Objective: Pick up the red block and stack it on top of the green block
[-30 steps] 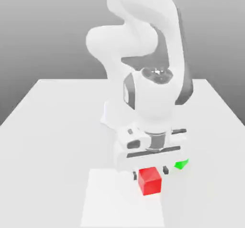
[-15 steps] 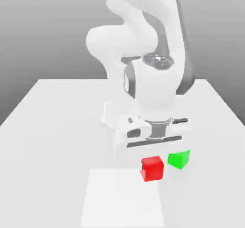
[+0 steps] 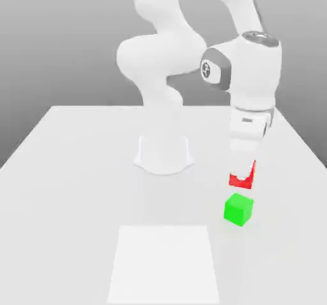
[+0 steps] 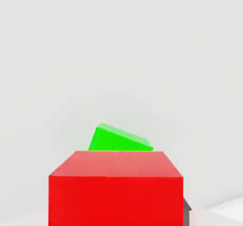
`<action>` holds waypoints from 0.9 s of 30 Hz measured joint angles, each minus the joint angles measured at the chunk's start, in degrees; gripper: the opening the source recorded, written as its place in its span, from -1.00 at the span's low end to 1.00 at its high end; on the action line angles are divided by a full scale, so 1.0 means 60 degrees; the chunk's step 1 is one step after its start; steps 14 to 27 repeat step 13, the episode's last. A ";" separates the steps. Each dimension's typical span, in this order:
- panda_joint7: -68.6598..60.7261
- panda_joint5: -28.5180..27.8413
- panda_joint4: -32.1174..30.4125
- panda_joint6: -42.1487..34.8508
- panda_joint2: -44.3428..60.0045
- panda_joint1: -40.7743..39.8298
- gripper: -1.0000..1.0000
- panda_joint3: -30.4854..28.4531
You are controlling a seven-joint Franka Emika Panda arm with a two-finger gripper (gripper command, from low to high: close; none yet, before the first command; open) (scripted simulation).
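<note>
Clamping the red block [image 4: 116,201] in the jaws, apparently across opposite flat sides. Likely light, rigid, not slippery.

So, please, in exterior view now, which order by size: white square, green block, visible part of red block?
White square
Green block
Visible part of red block

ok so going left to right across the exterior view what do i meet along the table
Arm base, then green block. The red block is left out, as it overlaps the green one left to right.
</note>
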 joint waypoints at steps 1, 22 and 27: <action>0.0014 -0.0049 0.0006 0.0317 0.0323 -0.0025 -1.00 0.0024; 0.0321 -0.0535 0.0061 0.1835 0.1889 -0.0138 1.00 0.0000; 0.0321 -0.0535 0.0061 0.1835 0.1889 -0.0138 1.00 0.0000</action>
